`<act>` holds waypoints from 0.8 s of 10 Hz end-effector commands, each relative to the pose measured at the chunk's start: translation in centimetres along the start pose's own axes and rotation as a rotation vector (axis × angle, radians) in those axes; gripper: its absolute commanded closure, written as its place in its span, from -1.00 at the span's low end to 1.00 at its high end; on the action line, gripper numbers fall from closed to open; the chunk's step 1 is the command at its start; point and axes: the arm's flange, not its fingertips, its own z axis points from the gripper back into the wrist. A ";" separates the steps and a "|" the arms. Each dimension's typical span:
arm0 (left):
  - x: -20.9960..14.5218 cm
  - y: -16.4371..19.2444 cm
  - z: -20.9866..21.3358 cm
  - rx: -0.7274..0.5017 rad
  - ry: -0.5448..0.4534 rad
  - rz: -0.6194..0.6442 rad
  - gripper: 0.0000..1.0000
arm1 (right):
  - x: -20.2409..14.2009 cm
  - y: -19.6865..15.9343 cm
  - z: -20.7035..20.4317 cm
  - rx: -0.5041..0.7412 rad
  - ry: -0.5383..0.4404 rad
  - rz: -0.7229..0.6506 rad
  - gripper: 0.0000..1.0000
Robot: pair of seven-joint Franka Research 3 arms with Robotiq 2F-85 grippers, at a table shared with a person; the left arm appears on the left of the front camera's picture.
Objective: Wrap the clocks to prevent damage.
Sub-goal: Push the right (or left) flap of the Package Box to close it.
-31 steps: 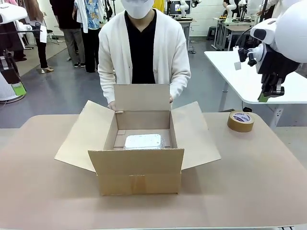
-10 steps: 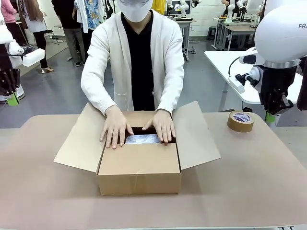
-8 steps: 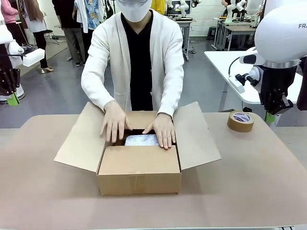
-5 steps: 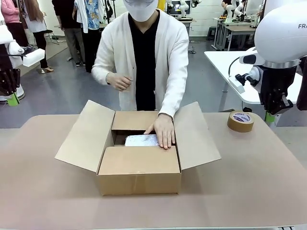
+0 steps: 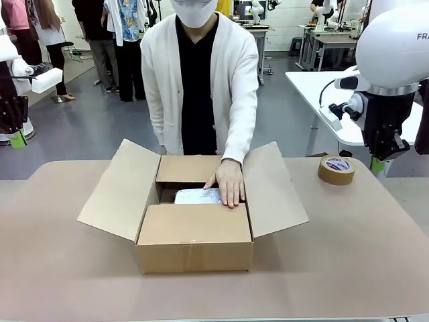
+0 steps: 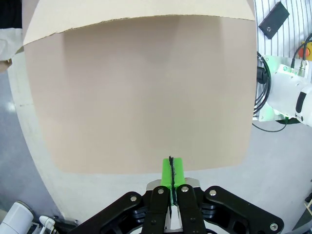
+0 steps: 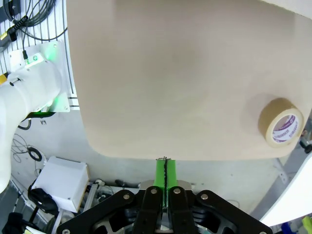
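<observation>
An open cardboard box [image 5: 194,235] stands mid-table, near and far flaps folded in, side flaps spread out. Through the gap shows a silvery wrapped bundle [image 5: 194,196]; the clocks themselves are hidden. One hand of the person [image 5: 231,184] rests on the bundle and the far flap. My left gripper [image 5: 18,139] hangs shut and holding nothing off the table's left end, green pads together [image 6: 171,168]. Beyond the right end, above the floor, my right gripper [image 5: 377,163] is likewise shut with nothing in it [image 7: 165,170].
A roll of brown tape [image 5: 336,169] lies at the table's back right, also seen from the right wrist [image 7: 282,122]. The tan tabletop [image 5: 348,255] is bare around the box. A side flap's edge [image 6: 136,9] reaches towards the left arm. Other tables and people stand behind.
The person has pulled one hand off the box and lowered it out of sight; the other hand stays on the bundle. Both arms are still.
</observation>
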 end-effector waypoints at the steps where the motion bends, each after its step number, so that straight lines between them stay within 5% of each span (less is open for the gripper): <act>1: -0.2 0.0 0.1 -0.002 0.002 -0.013 0.99 | -0.2 0.2 -0.3 -0.003 0.007 0.010 0.98; 8: -0.2 0.0 0.1 -0.002 0.002 -0.013 0.99 | 0.0 0.0 0.0 0.000 0.000 0.000 0.98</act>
